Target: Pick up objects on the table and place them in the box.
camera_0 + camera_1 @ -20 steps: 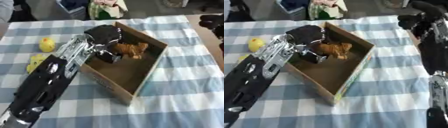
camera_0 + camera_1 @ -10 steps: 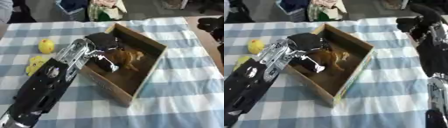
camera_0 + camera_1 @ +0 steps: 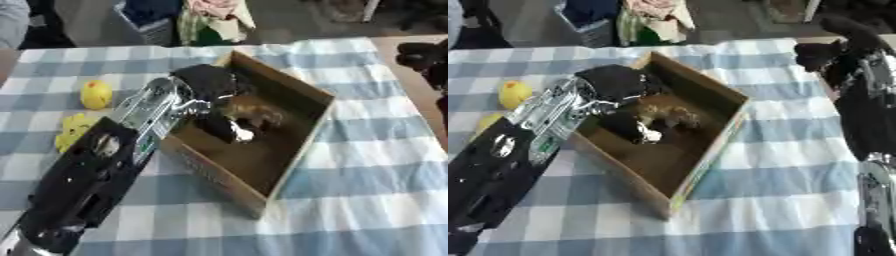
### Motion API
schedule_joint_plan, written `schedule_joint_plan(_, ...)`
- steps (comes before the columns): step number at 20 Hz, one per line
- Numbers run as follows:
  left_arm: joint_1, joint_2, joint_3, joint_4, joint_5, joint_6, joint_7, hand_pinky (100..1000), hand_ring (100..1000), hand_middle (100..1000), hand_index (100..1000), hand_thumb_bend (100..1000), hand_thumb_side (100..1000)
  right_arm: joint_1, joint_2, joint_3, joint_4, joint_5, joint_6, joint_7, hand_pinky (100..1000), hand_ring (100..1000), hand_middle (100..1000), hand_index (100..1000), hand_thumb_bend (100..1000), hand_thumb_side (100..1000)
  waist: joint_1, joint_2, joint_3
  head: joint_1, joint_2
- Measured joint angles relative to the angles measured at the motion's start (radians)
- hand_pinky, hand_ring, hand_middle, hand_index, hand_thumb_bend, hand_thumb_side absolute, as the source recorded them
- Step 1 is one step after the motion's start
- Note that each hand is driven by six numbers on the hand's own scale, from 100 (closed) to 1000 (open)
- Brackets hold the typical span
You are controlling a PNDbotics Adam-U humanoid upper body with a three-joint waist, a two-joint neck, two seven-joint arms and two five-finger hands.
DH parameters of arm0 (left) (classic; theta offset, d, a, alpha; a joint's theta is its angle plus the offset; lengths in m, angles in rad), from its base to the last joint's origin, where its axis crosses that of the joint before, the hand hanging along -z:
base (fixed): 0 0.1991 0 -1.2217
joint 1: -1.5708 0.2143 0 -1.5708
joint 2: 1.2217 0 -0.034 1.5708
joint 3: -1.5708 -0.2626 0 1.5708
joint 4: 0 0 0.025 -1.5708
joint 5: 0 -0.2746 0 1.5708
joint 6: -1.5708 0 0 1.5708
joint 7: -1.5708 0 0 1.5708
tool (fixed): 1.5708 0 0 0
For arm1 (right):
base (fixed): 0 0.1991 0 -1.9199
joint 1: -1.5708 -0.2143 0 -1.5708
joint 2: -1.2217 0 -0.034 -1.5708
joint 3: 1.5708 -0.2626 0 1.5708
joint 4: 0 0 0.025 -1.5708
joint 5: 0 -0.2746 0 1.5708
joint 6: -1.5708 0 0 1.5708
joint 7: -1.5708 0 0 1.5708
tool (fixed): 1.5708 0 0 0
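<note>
left hand (image 3: 210,95): over box (image 3: 302,145), fingers spread open beside brown object (image 3: 254,114), grip unclear | right hand (image 3: 829,50): far right edge, fingers unclear | yellow toys (image 3: 94,94): left on cloth

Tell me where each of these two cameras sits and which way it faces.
Left eye view: in the head, looking down at the checked table; the left arm crosses from the lower left, left hand inside the box.
Right eye view: beside it, same downward look; the right arm runs up the right edge to the right hand.
Shared: the box, a brown object in it, and yellow toys on the left.
</note>
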Motion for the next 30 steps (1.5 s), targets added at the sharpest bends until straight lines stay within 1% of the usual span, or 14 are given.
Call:
schedule_joint_plan(2, 0.001, 0.002, 0.009, -0.038, 0.022, 0.016, 0.034, 653, 838, 816, 946, 261, 799, 0.004, 0.000, 0.000, -0.002, 0.000, 0.002, -0.002, 810, 768, 457, 826, 100, 766, 0.000, -0.004, 0.006, -0.001, 0.000)
schedule_joint_plan(3, 0.004, 0.006, 0.015, -0.063, 0.038, 0.025, 0.048, 648, 834, 812, 942, 238, 786, 0.008, 0.000, 0.000, -0.003, 0.000, 0.002, -0.002, 810, 769, 457, 826, 100, 766, 0.000, -0.006, 0.009, -0.002, 0.001)
schedule_joint_plan(4, 0.006, 0.013, 0.022, -0.088, 0.056, 0.033, 0.058, 642, 829, 808, 941, 171, 821, 0.009, 0.000, -0.002, -0.004, 0.000, 0.003, -0.003, 810, 769, 458, 826, 100, 765, 0.001, -0.009, 0.012, -0.004, 0.002)
schedule_joint_plan(5, 0.008, 0.020, 0.028, -0.113, 0.078, 0.040, 0.063, 640, 827, 807, 941, 183, 797, 0.010, 0.000, -0.003, -0.005, 0.000, 0.005, -0.005, 810, 769, 458, 826, 100, 765, 0.001, -0.012, 0.016, -0.006, 0.002)
schedule_joint_plan(8, 0.017, 0.054, 0.050, -0.190, 0.172, 0.063, 0.042, 643, 829, 806, 939, 162, 799, 0.021, 0.000, -0.007, -0.006, 0.000, 0.008, -0.009, 811, 769, 458, 825, 100, 764, 0.002, -0.026, 0.031, -0.019, 0.011)
schedule_joint_plan(10, 0.028, 0.092, 0.065, -0.241, 0.234, 0.080, 0.011, 648, 833, 809, 939, 168, 808, 0.029, -0.001, -0.008, -0.006, 0.001, 0.010, -0.011, 810, 769, 458, 824, 100, 762, 0.005, -0.039, 0.044, -0.032, 0.022)
schedule_joint_plan(14, 0.070, 0.180, 0.094, -0.324, 0.323, 0.107, -0.049, 659, 839, 812, 939, 196, 859, 0.047, -0.005, -0.017, -0.009, 0.005, 0.012, -0.020, 809, 769, 460, 824, 100, 754, 0.007, -0.061, 0.072, -0.063, 0.053)
schedule_joint_plan(16, 0.103, 0.227, 0.108, -0.358, 0.361, 0.117, -0.071, 668, 846, 816, 940, 239, 889, 0.056, -0.009, -0.020, -0.012, 0.008, 0.014, -0.026, 809, 770, 460, 824, 100, 753, 0.007, -0.073, 0.086, -0.080, 0.068)
schedule_joint_plan(18, 0.138, 0.272, 0.124, -0.389, 0.386, 0.123, -0.089, 678, 853, 822, 944, 306, 937, 0.063, -0.011, -0.024, -0.012, 0.011, 0.015, -0.030, 809, 770, 460, 824, 100, 752, 0.008, -0.081, 0.098, -0.096, 0.080)
schedule_joint_plan(21, 0.186, 0.328, 0.146, -0.427, 0.407, 0.126, -0.110, 689, 861, 829, 947, 383, 986, 0.071, -0.011, -0.025, -0.017, 0.014, 0.016, -0.035, 808, 770, 461, 824, 100, 747, 0.008, -0.092, 0.111, -0.111, 0.090)
schedule_joint_plan(22, 0.200, 0.343, 0.152, -0.436, 0.409, 0.126, -0.116, 690, 861, 830, 948, 388, 990, 0.072, -0.011, -0.025, -0.018, 0.016, 0.016, -0.036, 808, 770, 461, 824, 100, 749, 0.007, -0.095, 0.114, -0.115, 0.091)
schedule_joint_plan(24, 0.223, 0.369, 0.163, -0.449, 0.410, 0.125, -0.125, 697, 867, 835, 952, 436, 1000, 0.078, -0.011, -0.027, -0.018, 0.017, 0.018, -0.038, 808, 771, 461, 824, 100, 747, 0.006, -0.100, 0.119, -0.120, 0.094)
schedule_joint_plan(27, 0.265, 0.402, 0.171, -0.453, 0.404, 0.123, -0.138, 703, 874, 844, 958, 467, 1000, 0.079, -0.011, -0.031, -0.020, 0.018, 0.017, -0.040, 809, 771, 461, 824, 100, 745, 0.004, -0.103, 0.125, -0.126, 0.098)
schedule_joint_plan(30, 0.299, 0.424, 0.175, -0.451, 0.387, 0.113, -0.149, 708, 880, 859, 968, 479, 997, 0.079, -0.011, -0.031, -0.021, 0.021, 0.018, -0.042, 809, 772, 461, 824, 100, 745, -0.002, -0.103, 0.129, -0.130, 0.098)
